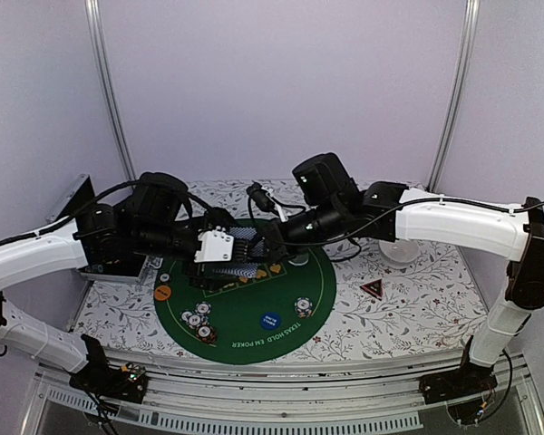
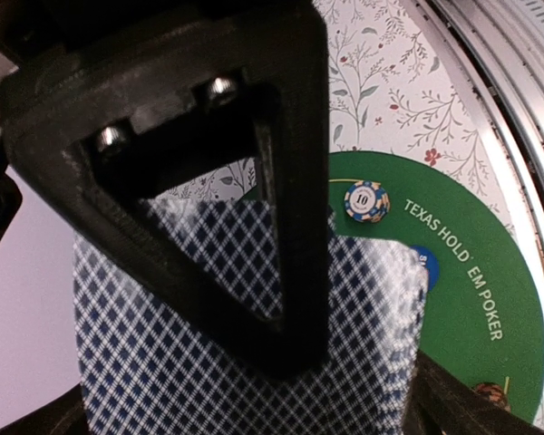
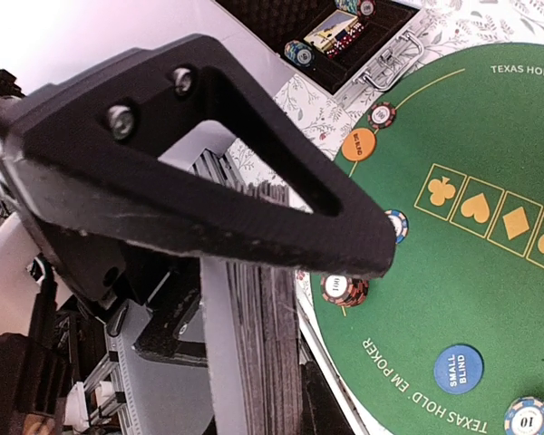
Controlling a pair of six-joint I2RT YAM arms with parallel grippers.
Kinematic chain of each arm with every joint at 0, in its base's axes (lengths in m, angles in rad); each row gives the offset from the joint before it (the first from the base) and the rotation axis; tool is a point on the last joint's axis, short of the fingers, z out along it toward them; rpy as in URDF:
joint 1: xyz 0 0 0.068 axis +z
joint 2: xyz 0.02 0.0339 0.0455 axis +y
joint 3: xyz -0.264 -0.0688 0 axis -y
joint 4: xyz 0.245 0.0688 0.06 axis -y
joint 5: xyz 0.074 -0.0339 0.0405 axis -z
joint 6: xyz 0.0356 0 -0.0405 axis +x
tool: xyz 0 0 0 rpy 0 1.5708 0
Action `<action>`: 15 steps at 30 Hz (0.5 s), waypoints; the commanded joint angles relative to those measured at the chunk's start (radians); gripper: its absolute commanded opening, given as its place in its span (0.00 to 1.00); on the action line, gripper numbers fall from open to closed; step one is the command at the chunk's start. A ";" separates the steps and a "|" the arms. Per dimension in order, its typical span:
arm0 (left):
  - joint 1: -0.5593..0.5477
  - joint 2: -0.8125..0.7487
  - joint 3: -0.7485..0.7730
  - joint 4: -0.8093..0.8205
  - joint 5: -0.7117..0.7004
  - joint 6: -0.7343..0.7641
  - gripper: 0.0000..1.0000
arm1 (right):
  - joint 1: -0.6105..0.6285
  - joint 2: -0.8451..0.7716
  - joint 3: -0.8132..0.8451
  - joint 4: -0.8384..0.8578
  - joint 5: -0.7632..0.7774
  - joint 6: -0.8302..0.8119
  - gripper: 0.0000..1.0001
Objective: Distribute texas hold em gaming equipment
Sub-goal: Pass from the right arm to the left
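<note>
My left gripper is open at a deck of blue-checked playing cards, held above the round green poker mat. The left wrist view shows the deck behind my finger. My right gripper is at the deck's right end, jaws shut, with the deck's edge between its fingers. On the mat lie striped chips, more chips, an orange button and a blue button. A red-black triangle marker lies on the cloth to the right.
An open black case holding chips stands at the back left, behind the left arm. A white bowl sits behind the right arm. The floral cloth covers the table around the mat, with metal rails along the near edge.
</note>
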 commanded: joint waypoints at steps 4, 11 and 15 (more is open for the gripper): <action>-0.007 -0.011 -0.049 0.058 -0.126 0.043 0.96 | -0.002 0.007 0.038 0.053 -0.030 -0.004 0.02; -0.007 0.014 -0.023 0.084 -0.120 -0.010 0.73 | -0.002 0.027 0.033 0.063 -0.074 0.002 0.02; -0.005 -0.010 -0.033 0.081 -0.085 -0.021 0.71 | -0.001 0.024 0.023 0.059 -0.032 -0.001 0.05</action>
